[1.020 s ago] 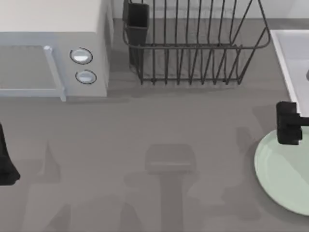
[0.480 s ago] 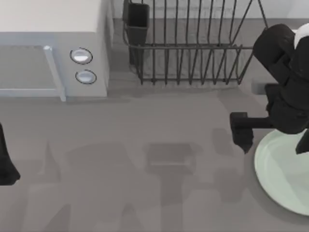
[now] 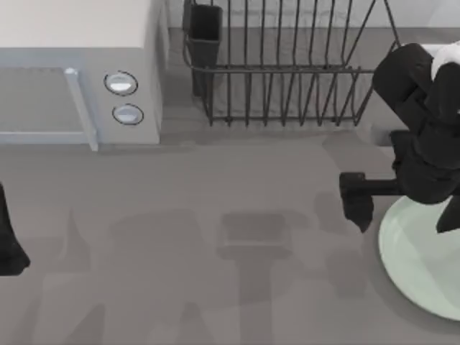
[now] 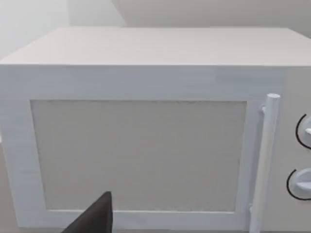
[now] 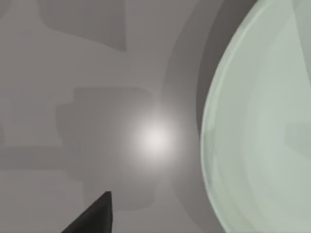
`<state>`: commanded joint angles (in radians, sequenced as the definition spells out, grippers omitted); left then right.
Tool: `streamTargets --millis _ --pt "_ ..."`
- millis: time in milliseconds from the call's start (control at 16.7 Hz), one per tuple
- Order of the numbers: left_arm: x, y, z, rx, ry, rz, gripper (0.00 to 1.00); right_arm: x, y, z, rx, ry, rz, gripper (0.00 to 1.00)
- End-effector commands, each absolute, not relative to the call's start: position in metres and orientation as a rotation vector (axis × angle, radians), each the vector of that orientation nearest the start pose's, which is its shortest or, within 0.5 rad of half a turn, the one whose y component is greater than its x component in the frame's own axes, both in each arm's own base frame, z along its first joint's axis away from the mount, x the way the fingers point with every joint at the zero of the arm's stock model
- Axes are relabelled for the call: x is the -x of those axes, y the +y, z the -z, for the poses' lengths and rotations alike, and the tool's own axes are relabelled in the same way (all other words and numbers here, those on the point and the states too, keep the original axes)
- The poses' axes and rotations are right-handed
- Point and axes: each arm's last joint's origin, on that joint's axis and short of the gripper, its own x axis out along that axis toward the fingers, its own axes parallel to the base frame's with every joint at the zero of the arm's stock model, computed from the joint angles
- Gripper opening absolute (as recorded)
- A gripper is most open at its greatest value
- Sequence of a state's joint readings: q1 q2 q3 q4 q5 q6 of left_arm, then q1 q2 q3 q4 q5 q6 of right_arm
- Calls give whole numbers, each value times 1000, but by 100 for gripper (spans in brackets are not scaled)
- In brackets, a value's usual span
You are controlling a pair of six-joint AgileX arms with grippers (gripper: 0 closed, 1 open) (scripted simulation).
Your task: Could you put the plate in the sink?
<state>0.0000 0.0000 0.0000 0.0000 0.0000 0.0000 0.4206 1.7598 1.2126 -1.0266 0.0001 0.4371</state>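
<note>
Well, right arm beside plate (untouched)

Top cam looks straight down on the flat grey table from high up, catching the boxy white microwave at left and the round pale mint-green glossy plate at right edge. Left wrist cam faces the same microwave door-on, level, near. Right wrist cam points down, close to the table, sharing that plate's left rim with top cam.
</note>
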Motion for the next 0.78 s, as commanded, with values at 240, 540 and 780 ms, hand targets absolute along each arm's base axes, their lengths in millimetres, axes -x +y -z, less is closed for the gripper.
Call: streamTargets --millis 240,540,780 --pt "-106 -1 -160 0 0 0 100 -291 133 -139 -12 1562 6 100" --pt "-106 -1 -160 0 0 0 100 -286 132 -95 -8 1570 7 100" --pt "-106 -1 -160 0 0 0 100 -286 132 -93 -8 1571 8 100"
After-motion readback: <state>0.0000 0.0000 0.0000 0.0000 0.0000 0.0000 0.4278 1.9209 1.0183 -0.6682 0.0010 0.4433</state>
